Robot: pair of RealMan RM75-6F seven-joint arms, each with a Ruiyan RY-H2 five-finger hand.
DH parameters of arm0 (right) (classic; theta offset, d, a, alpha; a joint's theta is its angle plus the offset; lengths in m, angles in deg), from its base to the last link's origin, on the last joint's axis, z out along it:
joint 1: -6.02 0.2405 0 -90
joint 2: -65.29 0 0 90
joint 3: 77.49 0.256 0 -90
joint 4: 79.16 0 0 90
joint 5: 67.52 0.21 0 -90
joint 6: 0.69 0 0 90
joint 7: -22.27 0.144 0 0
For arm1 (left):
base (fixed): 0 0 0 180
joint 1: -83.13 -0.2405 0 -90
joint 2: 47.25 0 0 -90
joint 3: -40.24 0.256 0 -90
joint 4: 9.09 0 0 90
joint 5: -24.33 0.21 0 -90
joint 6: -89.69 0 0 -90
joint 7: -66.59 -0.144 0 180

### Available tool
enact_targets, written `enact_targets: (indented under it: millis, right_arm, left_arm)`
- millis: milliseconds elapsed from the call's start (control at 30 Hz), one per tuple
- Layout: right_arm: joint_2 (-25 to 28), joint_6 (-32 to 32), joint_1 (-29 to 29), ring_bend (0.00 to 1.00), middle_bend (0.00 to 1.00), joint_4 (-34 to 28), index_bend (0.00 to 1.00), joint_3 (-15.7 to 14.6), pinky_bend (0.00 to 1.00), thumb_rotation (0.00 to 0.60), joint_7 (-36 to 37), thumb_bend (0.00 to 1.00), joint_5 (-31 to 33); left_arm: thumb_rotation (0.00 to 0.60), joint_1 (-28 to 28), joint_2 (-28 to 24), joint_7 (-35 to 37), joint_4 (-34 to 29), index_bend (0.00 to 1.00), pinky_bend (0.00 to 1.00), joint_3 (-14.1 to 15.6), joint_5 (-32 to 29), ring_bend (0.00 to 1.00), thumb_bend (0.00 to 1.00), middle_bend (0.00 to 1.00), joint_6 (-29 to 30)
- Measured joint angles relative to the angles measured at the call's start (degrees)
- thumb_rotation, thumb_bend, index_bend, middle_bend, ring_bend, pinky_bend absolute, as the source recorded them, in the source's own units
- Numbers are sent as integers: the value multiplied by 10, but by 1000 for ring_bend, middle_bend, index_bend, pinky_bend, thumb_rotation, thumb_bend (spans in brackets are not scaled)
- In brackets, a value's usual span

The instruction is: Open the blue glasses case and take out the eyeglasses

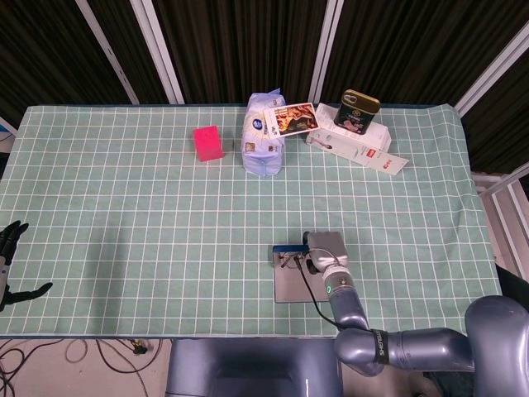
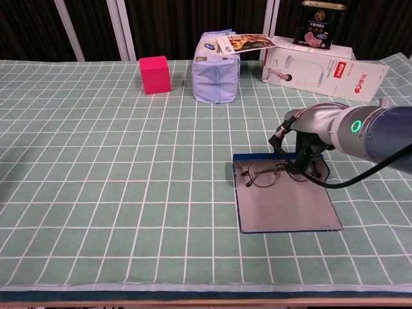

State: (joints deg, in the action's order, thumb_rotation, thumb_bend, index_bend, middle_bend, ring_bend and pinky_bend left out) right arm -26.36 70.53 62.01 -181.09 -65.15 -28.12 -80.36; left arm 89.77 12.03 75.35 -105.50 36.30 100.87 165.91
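From the head view, your blue glasses case (image 1: 296,277) lies open and flat on the green checked cloth (image 1: 149,207), near the front edge and right of centre. The eyeglasses (image 1: 291,262) sit at the far end of the case's grey lining. Your right hand (image 1: 324,256) is over the far right part of the case, at the right end of the eyeglasses; its own back covers the fingers, so you cannot tell from here whether it grips anything. Your left hand (image 1: 10,260) hangs off the cloth's left edge, far from the case, fingers apart and holding nothing. Beyond the case stand a pink cube (image 1: 207,142), a pale blue tissue pack (image 1: 263,141) and a dark tin (image 1: 356,111) on a white box (image 1: 355,142).

From the chest view, the case (image 2: 283,199) shows its grey inside, the eyeglasses (image 2: 273,173) lying across its far end, lenses side by side. Your right hand (image 2: 302,153) comes down onto the right lens area, dark fingertips (image 2: 297,172) at the frame; whether they pinch it or only touch it cannot be told. The pink cube (image 2: 155,74), tissue pack (image 2: 216,69), white box (image 2: 322,69) and tin (image 2: 320,24) line the far side beyond the case.
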Motion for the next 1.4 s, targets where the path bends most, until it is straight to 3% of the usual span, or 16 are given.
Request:
enact_targets:
  millis: [1400]
  right_arm:
    - [-23, -13, -2, 985, 910, 45, 436, 12, 1000, 600, -2, 511, 11]
  left_arm:
    - [600, 1, -1, 1, -1, 0, 0, -2, -5, 0, 0, 0, -3]
